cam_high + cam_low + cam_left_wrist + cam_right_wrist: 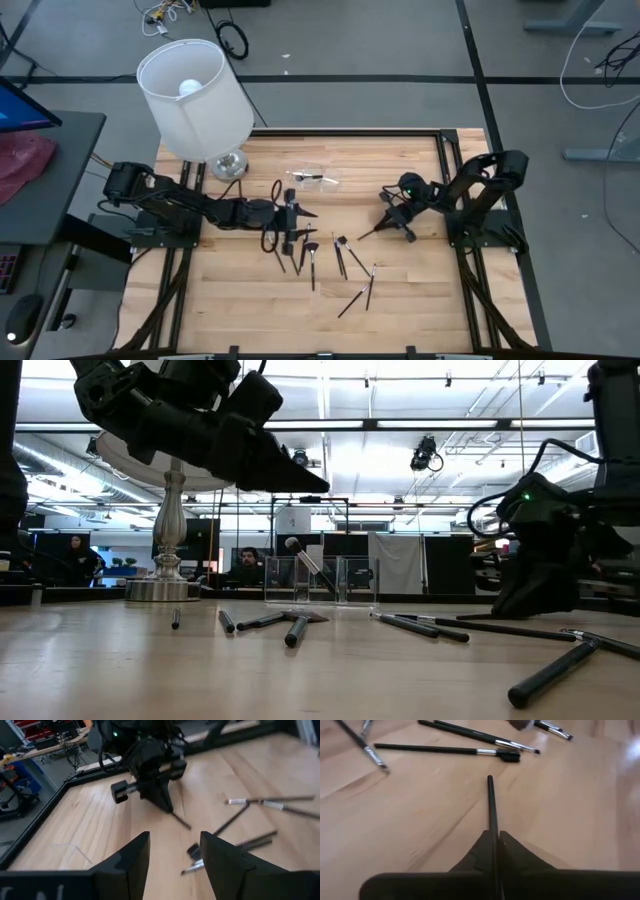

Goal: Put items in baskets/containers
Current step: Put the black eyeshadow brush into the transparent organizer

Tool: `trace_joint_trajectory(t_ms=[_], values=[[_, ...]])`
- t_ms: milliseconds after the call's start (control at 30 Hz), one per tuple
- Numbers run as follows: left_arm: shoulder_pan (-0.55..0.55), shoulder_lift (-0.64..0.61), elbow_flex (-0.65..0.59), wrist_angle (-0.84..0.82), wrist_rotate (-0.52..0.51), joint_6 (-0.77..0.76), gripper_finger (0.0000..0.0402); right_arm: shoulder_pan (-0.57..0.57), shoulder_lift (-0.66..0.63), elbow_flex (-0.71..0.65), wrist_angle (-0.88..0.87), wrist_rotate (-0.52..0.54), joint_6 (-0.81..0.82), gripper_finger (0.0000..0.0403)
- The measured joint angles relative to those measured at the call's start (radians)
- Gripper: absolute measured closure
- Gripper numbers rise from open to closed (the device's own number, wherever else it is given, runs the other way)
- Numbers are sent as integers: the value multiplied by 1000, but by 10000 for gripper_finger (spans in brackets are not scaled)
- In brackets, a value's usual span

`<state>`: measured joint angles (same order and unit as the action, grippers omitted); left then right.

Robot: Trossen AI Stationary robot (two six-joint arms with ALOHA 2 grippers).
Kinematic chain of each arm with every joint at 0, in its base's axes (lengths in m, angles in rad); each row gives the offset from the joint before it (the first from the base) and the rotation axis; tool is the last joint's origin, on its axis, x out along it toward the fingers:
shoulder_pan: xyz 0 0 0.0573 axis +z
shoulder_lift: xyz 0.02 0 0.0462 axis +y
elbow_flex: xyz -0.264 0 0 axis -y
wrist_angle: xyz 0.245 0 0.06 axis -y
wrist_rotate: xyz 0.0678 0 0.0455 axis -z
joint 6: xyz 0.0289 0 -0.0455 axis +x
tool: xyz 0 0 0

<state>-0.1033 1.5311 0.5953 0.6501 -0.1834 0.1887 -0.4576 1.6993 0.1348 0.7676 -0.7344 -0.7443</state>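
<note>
- Right wrist view: the right gripper [495,842] is clamped on one thin makeup brush [491,805], low over the wooden table [420,820].
- Left gripper [291,222] hovers with fingers apart above the scattered brushes [345,260].
- Clear container [315,179] sits near the lamp [195,95], one brush inside.

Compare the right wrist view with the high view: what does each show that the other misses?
Only the right wrist view shows the grip itself: the right tool is shut on a thin brush, whose free end sticks out over the wood.

Only the high view shows the layout: the lamp, the clear container already holding a brush, and the left tool open above the loose brushes.

Both show the wooden table, brushes still lying on it, and the right arm's tool holding one.
</note>
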Motion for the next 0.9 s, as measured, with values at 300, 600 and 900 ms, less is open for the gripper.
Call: trace_joint_trajectory(t_ms=[300,600,900], values=[[43,159,89,25,43,-356,235,51,3,76,-3,101,172,392],[56,453,507,-371,35,-210,250,144,3,148,-28,260,252,393],[85,610,751,-604,-21,-123,214,190,3,150,-1,356,254,393]])
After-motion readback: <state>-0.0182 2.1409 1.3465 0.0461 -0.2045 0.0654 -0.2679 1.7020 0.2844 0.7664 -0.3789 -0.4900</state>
